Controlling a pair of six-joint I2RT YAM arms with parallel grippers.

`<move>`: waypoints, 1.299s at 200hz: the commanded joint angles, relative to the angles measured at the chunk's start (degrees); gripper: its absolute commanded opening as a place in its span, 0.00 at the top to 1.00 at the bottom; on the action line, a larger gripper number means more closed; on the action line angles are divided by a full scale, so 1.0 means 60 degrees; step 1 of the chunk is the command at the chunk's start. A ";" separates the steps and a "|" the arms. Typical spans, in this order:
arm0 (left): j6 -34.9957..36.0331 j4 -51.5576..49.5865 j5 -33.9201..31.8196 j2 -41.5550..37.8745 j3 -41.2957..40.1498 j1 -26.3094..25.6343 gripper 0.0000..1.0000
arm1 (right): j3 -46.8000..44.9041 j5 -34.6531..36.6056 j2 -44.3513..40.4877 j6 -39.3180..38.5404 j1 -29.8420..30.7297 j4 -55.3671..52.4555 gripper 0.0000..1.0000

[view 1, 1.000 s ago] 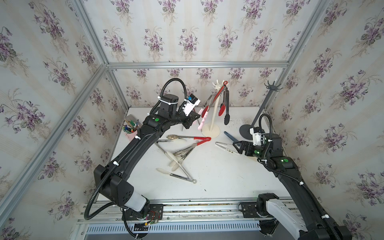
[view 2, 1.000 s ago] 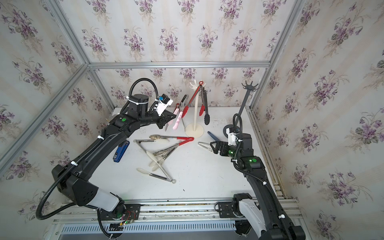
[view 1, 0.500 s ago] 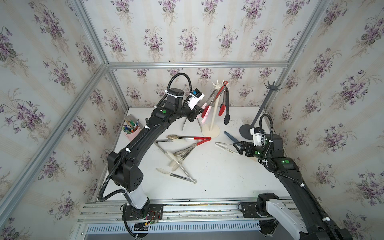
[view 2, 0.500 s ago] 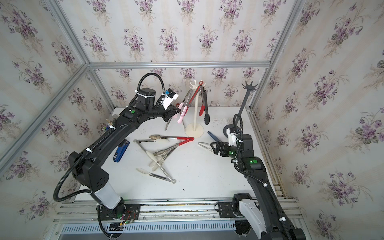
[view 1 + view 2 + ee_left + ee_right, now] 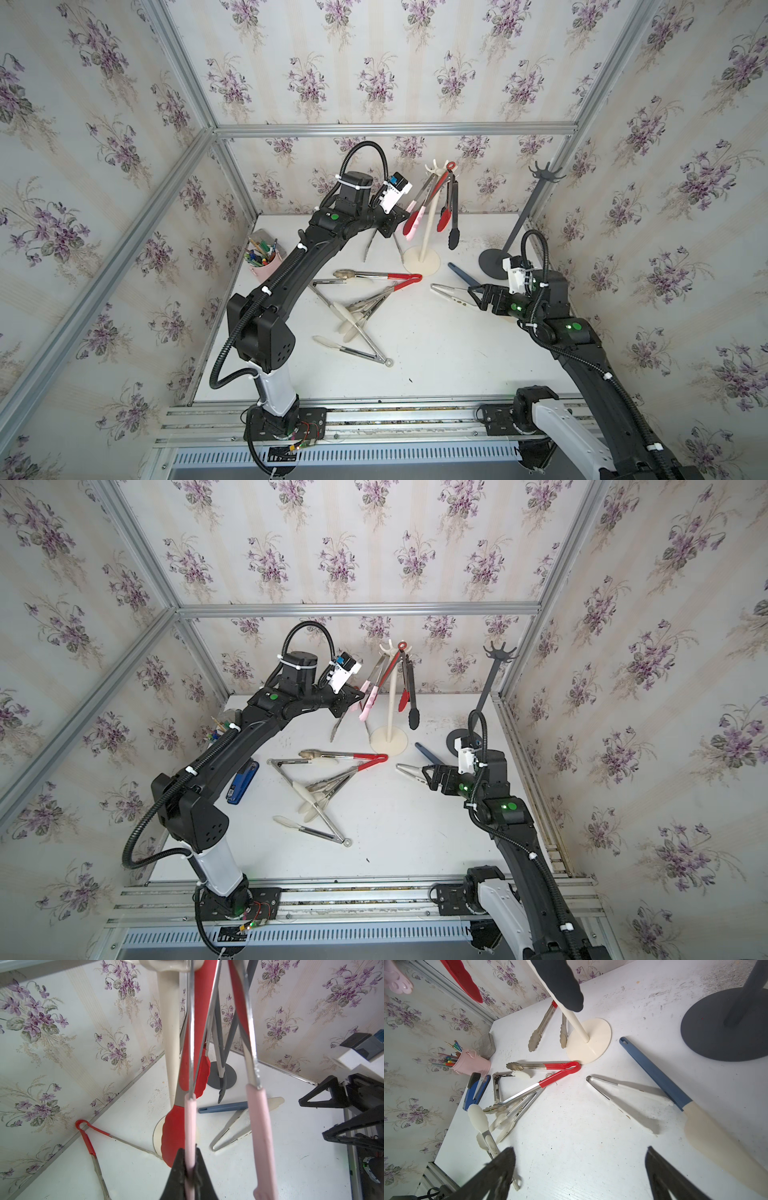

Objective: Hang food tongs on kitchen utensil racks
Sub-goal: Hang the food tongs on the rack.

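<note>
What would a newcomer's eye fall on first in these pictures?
The left pincer is shut on an arm of the pink tongs beside the cream rack at the back, where red tongs and black tongs hang. A tangled heap of tongs lies mid-table, and the dark rack by the right wall holds nothing.

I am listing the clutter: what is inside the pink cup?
Coloured pens stand in the pink cup, with their tops sticking out above the rim. The cup's wall hides their lower ends and the bottom.
</note>
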 commanded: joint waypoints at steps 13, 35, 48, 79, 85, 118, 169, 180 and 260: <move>0.0424 -0.0194 -0.0396 0.0082 0.0202 -0.0091 0.98 | -0.0018 0.0019 -0.0059 0.0019 -0.0001 0.0013 0.04; 0.0570 -0.0313 -0.0749 0.0082 0.0224 -0.0193 0.98 | -0.0017 0.0022 -0.0093 0.0030 0.0011 0.0013 0.04; 0.0620 -0.0368 -0.0930 0.0103 0.0198 -0.0223 0.98 | -0.0028 0.0023 -0.0110 0.0055 0.0001 -0.0005 0.04; 0.0666 -0.0517 -0.1251 0.0181 0.0165 -0.0278 0.98 | -0.0005 0.0016 -0.0202 0.0063 -0.0004 -0.0096 0.04; 0.0666 -0.0520 -0.1295 0.0193 0.0133 -0.0285 0.98 | -0.0004 0.0030 -0.0209 0.0056 0.0006 -0.0117 0.04; 0.0737 -0.0540 -0.1500 0.0198 0.0077 -0.0300 0.92 | 0.0004 0.0064 -0.0328 0.0055 -0.0001 -0.0232 0.04; 0.0538 -0.0516 -0.2073 0.0186 0.0044 -0.0300 0.26 | 0.0017 0.0107 -0.0415 0.0129 0.0005 -0.0250 0.04; 0.0511 -0.0520 -0.2177 0.0134 0.0041 -0.0300 0.21 | 0.0040 0.0105 -0.0422 0.0129 0.0000 -0.0251 0.04; -0.0262 -0.0450 -0.2296 -0.0727 -0.0443 -0.0011 0.06 | -0.0036 0.0082 -0.0427 0.0143 -0.0002 -0.0181 0.04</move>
